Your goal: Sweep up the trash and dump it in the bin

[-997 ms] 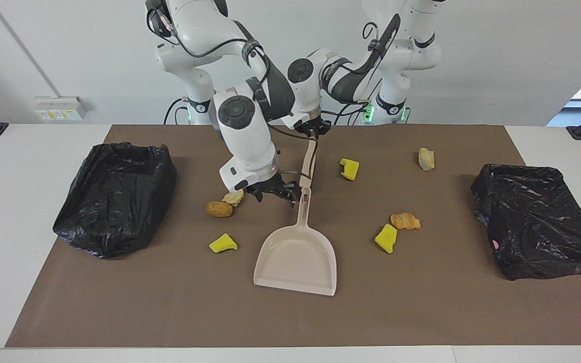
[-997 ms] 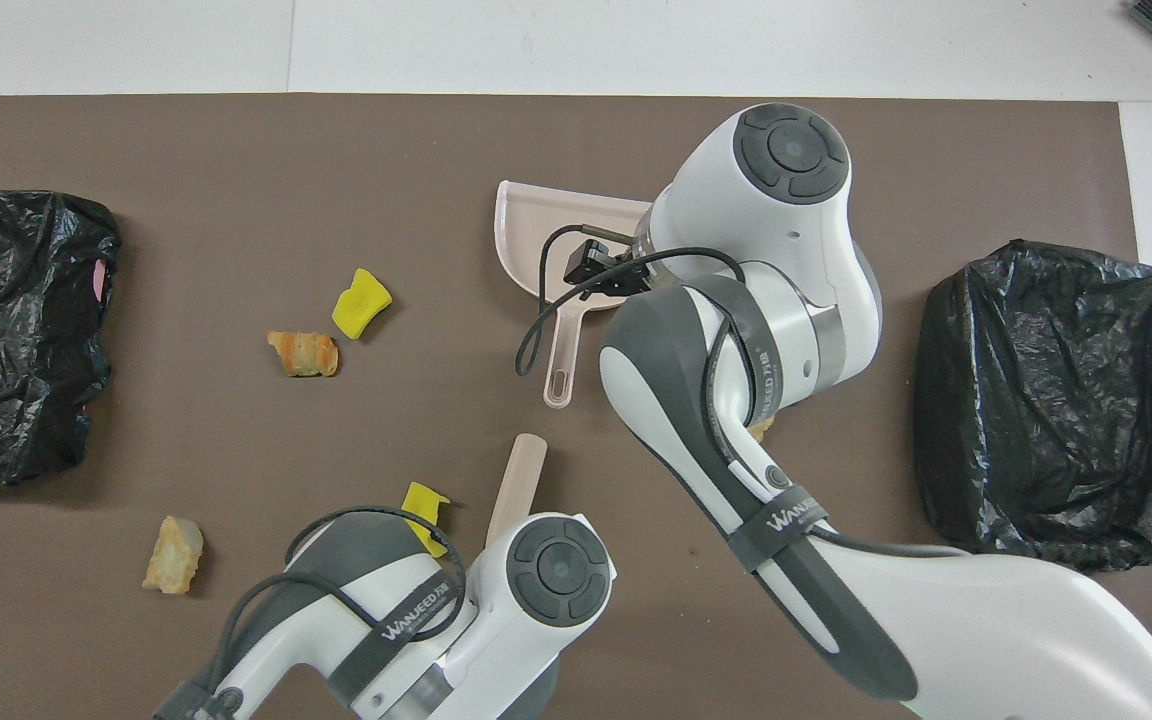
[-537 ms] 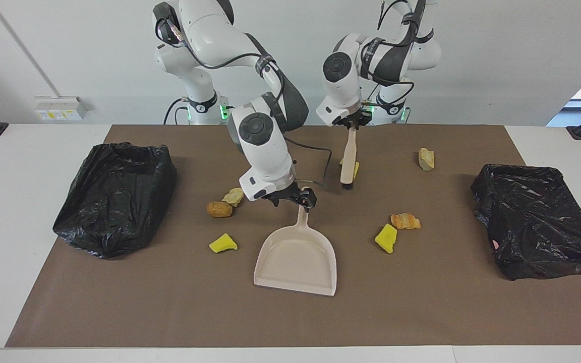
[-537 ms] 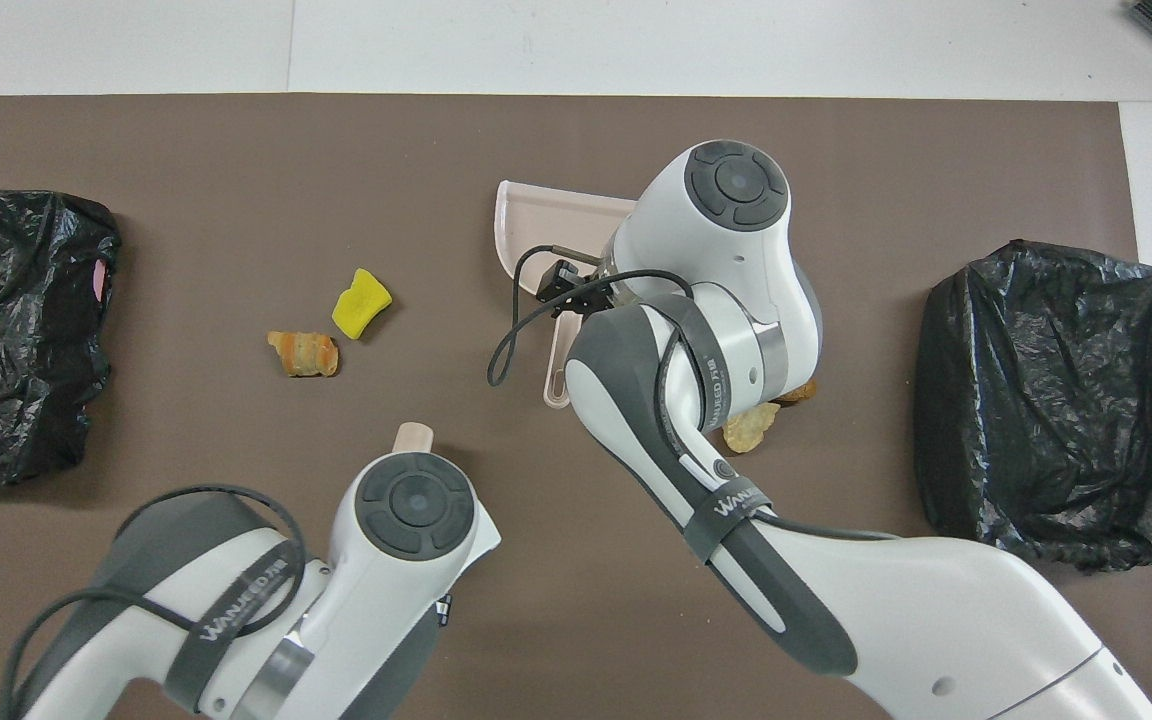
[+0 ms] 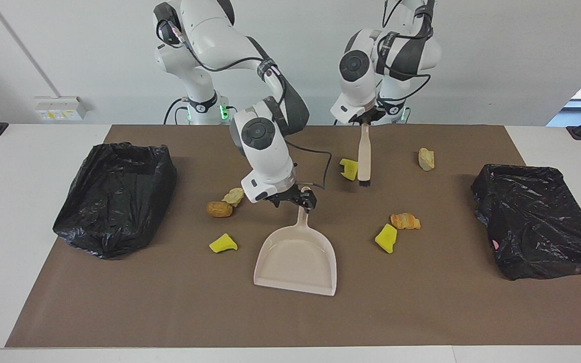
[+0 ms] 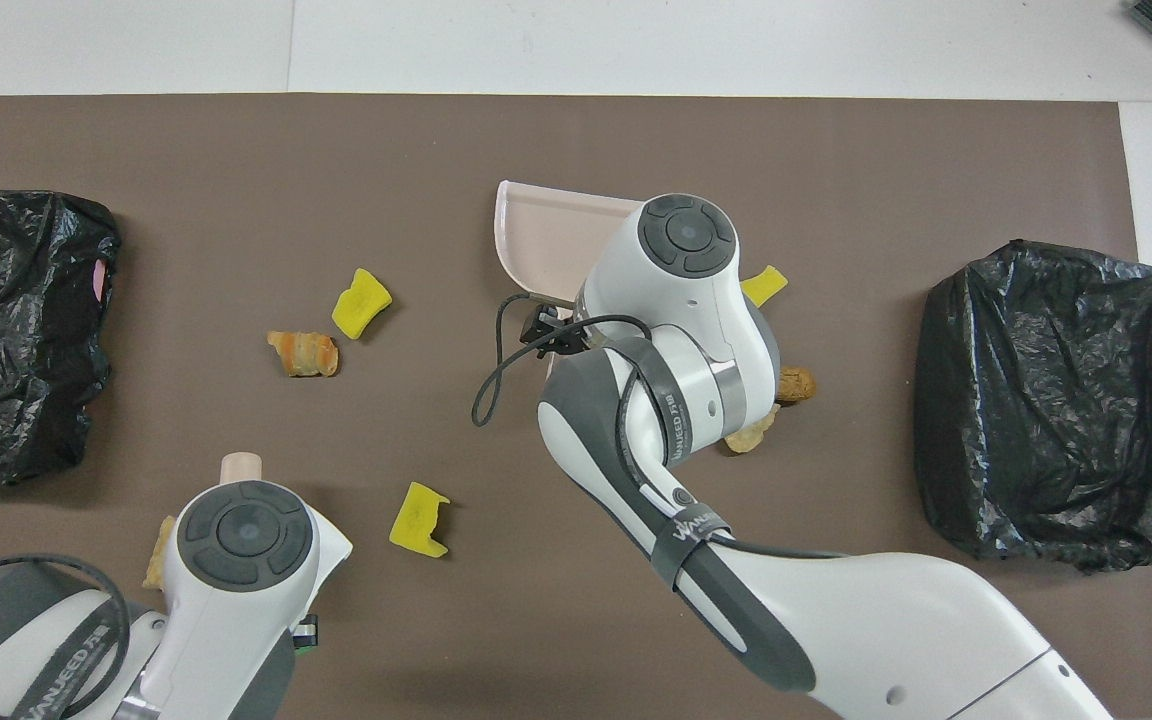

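The left gripper point(image 5: 364, 122), clamped on the brush point(image 5: 364, 161), has lifted it clear for sweeping; the right gripper point(image 5: 298, 198), spread wide, meets the dustpan point(image 5: 295, 259) handle.

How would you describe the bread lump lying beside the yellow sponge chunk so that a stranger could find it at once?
Start at the black bin at the left arm's end of the brown mat, then look toward the beige dustpan in the middle. Between them lie two scraps; the bread lump is the orange-brown, ridged one, slightly nearer the robots than the smooth yellow sponge chunk.
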Robot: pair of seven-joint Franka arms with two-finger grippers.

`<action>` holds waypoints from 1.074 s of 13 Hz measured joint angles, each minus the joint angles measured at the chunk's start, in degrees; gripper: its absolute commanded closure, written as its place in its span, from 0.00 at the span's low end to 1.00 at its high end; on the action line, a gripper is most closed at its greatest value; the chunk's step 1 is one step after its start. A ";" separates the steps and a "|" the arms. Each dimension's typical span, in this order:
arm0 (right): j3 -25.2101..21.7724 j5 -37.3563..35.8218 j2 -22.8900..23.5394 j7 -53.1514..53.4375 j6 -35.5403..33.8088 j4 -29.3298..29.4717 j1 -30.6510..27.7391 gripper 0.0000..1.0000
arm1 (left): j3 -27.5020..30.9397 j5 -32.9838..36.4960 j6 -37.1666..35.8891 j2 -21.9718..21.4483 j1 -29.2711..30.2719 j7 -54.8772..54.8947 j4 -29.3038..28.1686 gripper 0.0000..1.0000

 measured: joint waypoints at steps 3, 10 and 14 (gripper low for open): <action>0.01 0.00 -0.01 0.00 2.24 -0.25 0.99 0.00 | 1.90 3.55 0.23 -4.70 0.99 -0.47 -5.95 1.00; 0.00 -0.05 -0.23 -0.09 2.24 -1.81 1.30 0.67 | 3.65 5.61 3.29 -8.86 9.06 -0.60 -12.42 1.00; -0.01 -0.16 -0.58 -0.29 2.23 -1.87 1.34 1.00 | 3.61 5.61 6.01 -8.82 12.23 -0.73 -15.94 1.00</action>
